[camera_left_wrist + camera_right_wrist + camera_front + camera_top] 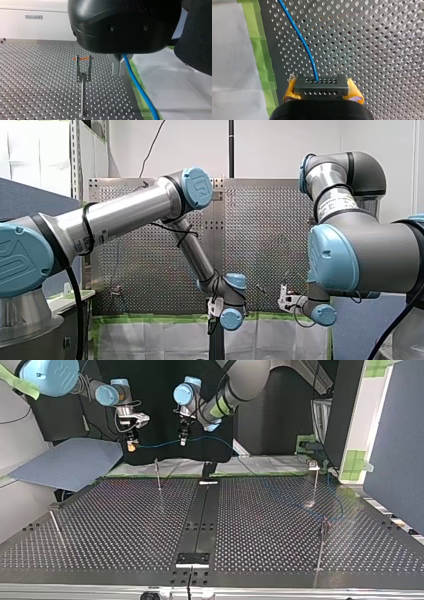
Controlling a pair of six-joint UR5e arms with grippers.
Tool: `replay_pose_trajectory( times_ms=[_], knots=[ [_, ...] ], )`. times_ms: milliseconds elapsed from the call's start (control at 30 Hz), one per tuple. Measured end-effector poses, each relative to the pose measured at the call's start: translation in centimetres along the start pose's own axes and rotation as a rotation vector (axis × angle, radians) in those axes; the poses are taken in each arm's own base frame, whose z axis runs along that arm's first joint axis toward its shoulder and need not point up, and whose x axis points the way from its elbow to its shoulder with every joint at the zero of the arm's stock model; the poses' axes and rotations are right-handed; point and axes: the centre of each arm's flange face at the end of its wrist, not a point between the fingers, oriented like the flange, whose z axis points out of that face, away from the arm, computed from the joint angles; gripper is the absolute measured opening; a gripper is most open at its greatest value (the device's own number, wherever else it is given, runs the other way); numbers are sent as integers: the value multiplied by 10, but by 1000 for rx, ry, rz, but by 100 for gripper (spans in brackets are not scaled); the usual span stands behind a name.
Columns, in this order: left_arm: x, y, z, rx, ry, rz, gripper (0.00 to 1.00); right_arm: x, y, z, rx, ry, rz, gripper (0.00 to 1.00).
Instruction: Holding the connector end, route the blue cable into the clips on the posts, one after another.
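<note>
My right gripper (322,91) has yellow pads (290,90) shut on the dark connector block (321,84). The blue cable (298,33) runs out of the block, ahead over the perforated table. In the top view my right gripper (131,444) hangs at the upper left. The blue cable (157,445) spans from it to my left gripper (183,440). In the left wrist view my left gripper (119,73) has its metal fingers shut on the blue cable (140,87). A post with a forked clip (83,68) stands beside the left gripper, apart from the cable.
Other thin posts stand on the table (125,525): two at the top view's right (315,480) (321,547), one at its left (54,524). Green tape (259,50) and white sheeting edge the table's back.
</note>
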Motion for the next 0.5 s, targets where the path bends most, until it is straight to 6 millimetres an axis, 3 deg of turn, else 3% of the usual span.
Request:
replay_pose_trajectory(
  times_ms=[233,500],
  knots=[
    [-16,-15,11,-8,-25,-14,0,4,25,-2,9,2,4,0],
    [-34,-23,24,-37,-56,-36,0,5,24,-1,52,4,7,0]
  ],
)
